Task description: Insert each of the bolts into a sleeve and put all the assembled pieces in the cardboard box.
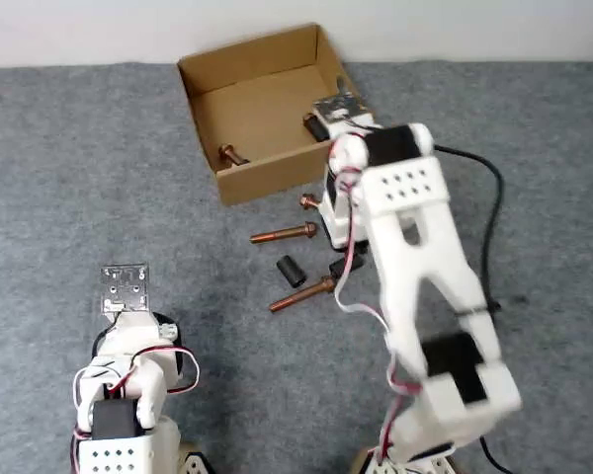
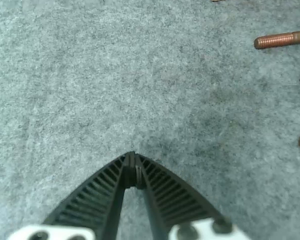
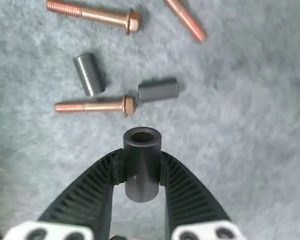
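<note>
Right pincer (image 3: 141,161) clamps 1 black sleeve (image 3: 141,145) near 1 copper bolt (image 3: 92,106).

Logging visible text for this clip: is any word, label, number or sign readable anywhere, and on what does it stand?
No text can be read.
On the cardboard box: plain walls, no print.
On the bolts and sleeves: no markings visible.
On the small boards at the arms' wrists: any print is too small to read.

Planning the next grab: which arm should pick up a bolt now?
Probably left. The left gripper is shut and empty, with a bolt nearby on the carpet; the right gripper is clamped on a sleeve.
</note>
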`<action>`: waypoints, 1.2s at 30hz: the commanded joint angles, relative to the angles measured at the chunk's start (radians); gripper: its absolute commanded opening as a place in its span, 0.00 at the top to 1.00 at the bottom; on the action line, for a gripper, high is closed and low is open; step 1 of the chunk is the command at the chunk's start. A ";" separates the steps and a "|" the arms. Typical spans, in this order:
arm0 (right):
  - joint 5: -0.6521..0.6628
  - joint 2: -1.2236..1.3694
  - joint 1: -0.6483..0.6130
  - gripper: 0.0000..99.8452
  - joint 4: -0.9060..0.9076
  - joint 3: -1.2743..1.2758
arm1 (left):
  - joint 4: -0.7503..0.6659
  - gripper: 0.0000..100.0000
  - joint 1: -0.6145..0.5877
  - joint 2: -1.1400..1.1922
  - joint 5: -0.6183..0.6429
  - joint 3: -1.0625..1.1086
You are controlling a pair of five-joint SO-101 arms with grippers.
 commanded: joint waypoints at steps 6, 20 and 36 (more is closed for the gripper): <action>-0.204 -0.467 0.031 0.99 0.025 0.365 | 0.009 1.00 -0.003 -0.009 0.008 -0.005; -0.321 -1.182 0.110 0.99 -0.220 0.988 | 0.002 1.00 -0.003 -0.009 -0.002 -0.004; -0.269 -1.679 0.246 0.99 -0.254 1.278 | 0.003 1.00 0.103 0.051 -0.049 -0.400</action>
